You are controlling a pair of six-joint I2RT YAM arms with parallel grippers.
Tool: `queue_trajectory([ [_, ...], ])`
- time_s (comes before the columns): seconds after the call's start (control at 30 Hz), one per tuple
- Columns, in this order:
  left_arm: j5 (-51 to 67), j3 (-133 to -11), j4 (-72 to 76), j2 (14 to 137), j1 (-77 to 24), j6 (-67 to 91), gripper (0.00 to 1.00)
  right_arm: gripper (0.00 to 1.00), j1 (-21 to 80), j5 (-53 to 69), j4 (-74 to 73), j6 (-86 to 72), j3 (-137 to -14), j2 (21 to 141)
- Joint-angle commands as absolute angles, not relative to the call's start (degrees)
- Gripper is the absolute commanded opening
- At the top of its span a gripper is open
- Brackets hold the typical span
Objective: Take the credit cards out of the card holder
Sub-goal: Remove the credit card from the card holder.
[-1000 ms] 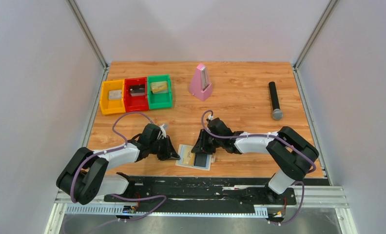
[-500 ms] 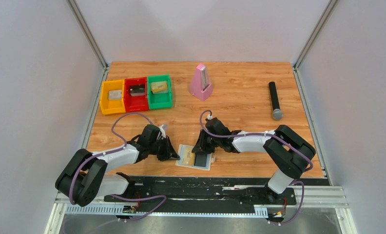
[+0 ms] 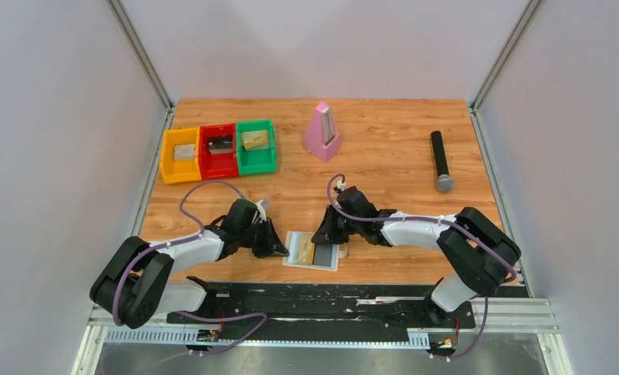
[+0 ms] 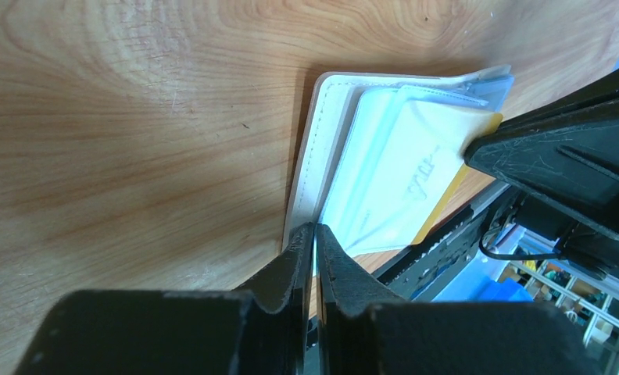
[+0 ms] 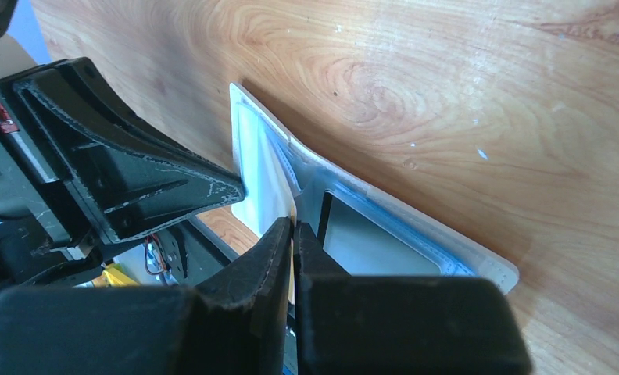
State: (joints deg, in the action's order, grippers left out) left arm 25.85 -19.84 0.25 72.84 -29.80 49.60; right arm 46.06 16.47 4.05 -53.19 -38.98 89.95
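Three bins stand in a row near the worktop's point(image 3: 384, 156) left edge. The yellow bin point(image 3: 166, 160) holds one grey piece, the red bin point(image 3: 219, 169) one dark piece, and the green bin point(image 3: 257, 165) one yellowish piece. The card holder point(image 4: 316, 141) lies open at the middle of the near edge with two cards. The left gripper point(image 4: 314, 234) pinches its cream rim, jaws almost together. The right gripper point(image 5: 293, 226) is clamped on the tilted yellow-gold card point(image 3: 299, 248). The dark card point(image 5: 369, 242) lies in its pocket just beside.

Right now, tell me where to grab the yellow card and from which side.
Pinch the yellow card by its exposed edge, poking from the pale blue pocket of the card holder, toward its fold. Come low from the right arm's side: it is tilted, the rest sleeved.
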Motion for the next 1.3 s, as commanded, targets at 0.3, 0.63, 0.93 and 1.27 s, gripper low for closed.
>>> queue_trajectory([
  [0.3,21.72,-18.28,-6.02,75.16,-30.31,47.29,0.14,0.0,43.06,27.93,16.24,-51.68,-34.36,90.84],
  [0.63,23.0,-19.9,-7.18,74.53,-30.32,47.04,0.15,0.19,42.89,23.73,10.33,-51.85,-36.25,89.96],
  [0.93,23.87,-25.84,-14.0,68.25,-30.26,46.08,0.17,0.3,42.9,21.29,9.56,-51.71,-36.72,90.81],
  [1.27,27.2,-26.87,-10.38,67.77,-30.32,46.62,0.18,0.28,42.98,21.98,9.52,-51.1,-38.86,92.09],
])
